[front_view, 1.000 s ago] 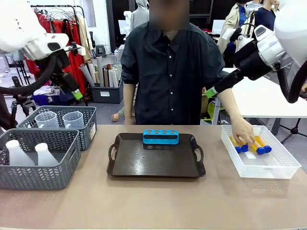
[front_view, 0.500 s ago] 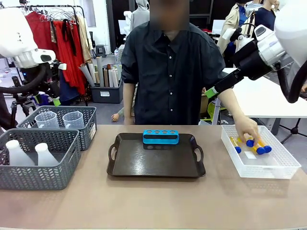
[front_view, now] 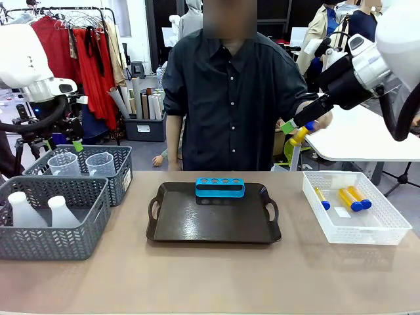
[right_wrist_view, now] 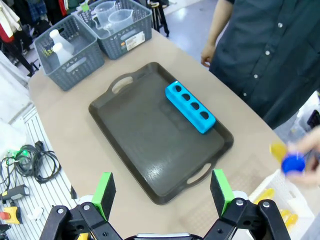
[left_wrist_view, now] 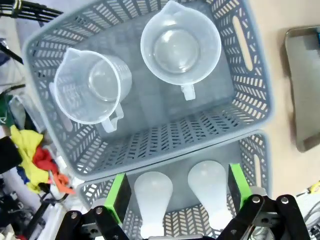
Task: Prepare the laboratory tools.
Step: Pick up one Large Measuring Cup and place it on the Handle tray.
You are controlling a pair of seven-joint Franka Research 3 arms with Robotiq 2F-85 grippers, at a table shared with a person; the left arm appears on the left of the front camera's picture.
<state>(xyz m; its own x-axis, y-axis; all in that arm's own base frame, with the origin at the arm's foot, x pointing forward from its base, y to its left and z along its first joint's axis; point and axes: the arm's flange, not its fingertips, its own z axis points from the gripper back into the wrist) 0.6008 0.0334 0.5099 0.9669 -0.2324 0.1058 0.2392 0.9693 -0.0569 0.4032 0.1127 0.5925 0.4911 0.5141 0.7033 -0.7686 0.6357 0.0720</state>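
Yellow tube (front_view: 300, 136) sits in the person's raised hand (front_view: 323, 119).

A metal clothes rail (front_view: 77, 12) is standing at the back of the room, with red garments (front_view: 88, 52) hanging from it. Just right of the rail, a dark bin (front_view: 146, 126) is sitting on the grey floor (front_view: 141, 156) and holding upright pale rolls (front_view: 141, 102). Below the rail and to its left, a black tripod (front_view: 31, 146) is standing. Well to the right of the rail, a white table (front_view: 367, 138) is catching bright, even light. In front of the rail, the tan surface (front_view: 210, 282) is stretching across the foreground. On the side of the surface away from the rail, loose cables (right_wrist_view: 27, 162) are lying on a pale floor.
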